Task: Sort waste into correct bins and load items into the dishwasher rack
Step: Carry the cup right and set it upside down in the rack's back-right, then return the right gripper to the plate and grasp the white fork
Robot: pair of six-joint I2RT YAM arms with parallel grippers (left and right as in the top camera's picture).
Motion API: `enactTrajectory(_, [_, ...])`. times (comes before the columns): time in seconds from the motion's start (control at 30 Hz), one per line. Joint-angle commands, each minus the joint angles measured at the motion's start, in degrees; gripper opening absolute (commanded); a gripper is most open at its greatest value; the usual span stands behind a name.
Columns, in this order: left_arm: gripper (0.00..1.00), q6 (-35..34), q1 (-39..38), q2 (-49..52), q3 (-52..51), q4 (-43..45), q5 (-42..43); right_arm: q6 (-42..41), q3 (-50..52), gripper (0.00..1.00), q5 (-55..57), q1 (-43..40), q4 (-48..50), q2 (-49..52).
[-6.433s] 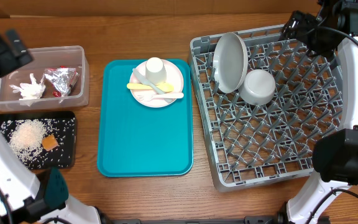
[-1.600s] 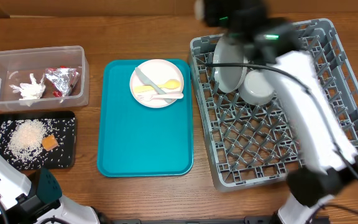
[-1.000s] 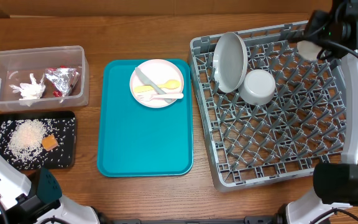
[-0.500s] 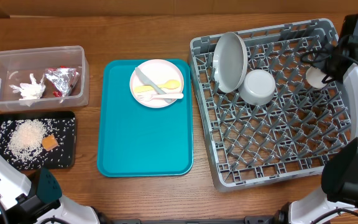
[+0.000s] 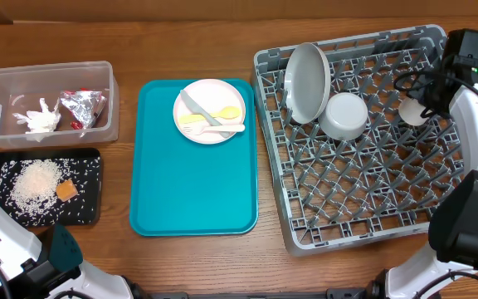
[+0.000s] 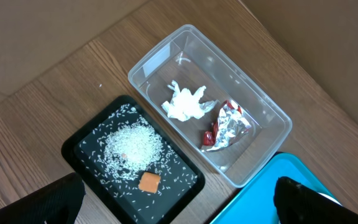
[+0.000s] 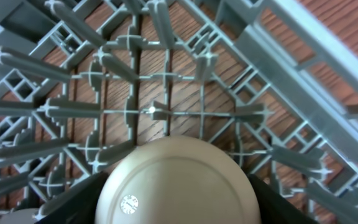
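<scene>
My right gripper [image 5: 428, 98] is opening around the small white cup [image 5: 412, 110], bottom-up at the right side of the grey dishwasher rack [image 5: 363, 208]. In the right wrist view the cup [image 7: 179, 177] fills the space between my fingers [image 7: 179, 202]. The grey-white plate [image 5: 308, 81] stands on edge in the rack, with the white bowl [image 5: 343, 115] beside it. The pinkish plate [image 5: 210, 110] with yellow and pale utensils [image 5: 212, 118] lies on the teal tray [image 5: 193, 183]. My left gripper [image 6: 179, 190] is open, high above the bins.
The clear tub [image 5: 98, 79] holds the napkin [image 5: 40, 119], foil wrapper [image 5: 81, 106] and red sachet [image 5: 79, 125]. The black tray [image 5: 90, 162] holds rice [image 5: 38, 183] and the orange cube [image 5: 66, 189]. Rack pegs [image 7: 160, 25] stand around the cup.
The cup has left the pinkish plate and been carried into the rack by my right gripper. In the last half second it shifted slightly left and lower. The left arm is still.
</scene>
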State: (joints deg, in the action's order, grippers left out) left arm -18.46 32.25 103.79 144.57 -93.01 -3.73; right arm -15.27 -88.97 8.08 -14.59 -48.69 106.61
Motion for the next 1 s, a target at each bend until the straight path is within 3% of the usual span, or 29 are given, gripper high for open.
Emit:
enactTrajectory(0.0, [1.00, 0.24, -0.02, 0.57, -0.17, 0.07, -0.72, 0.04, 0.20, 0.78, -2.40, 0.04, 0.11, 0.04])
enactTrajectory(0.2, [1.00, 0.24, -0.02, 0.57, -0.17, 0.07, -0.72, 0.00, -2.82, 0.99, -4.11, 0.04, -3.63, 0.00])
enactTrajectory(0.5, [1.00, 0.24, -0.02, 0.57, -0.17, 0.07, -0.72, 0.33, -23.34, 1.00, -20.31, 2.38, -19.06, -2.54])
enactTrajectory(0.67, [1.00, 0.24, -0.02, 0.57, -0.17, 0.07, -0.72, 5.05, -30.32, 1.00, -34.42, 10.12, -20.48, -4.31])
enactTrajectory(0.97, [1.00, 0.24, -0.02, 0.57, -0.17, 0.07, -0.72, 14.82, -29.35, 1.00, -31.82, 31.61, -12.90, -0.61])
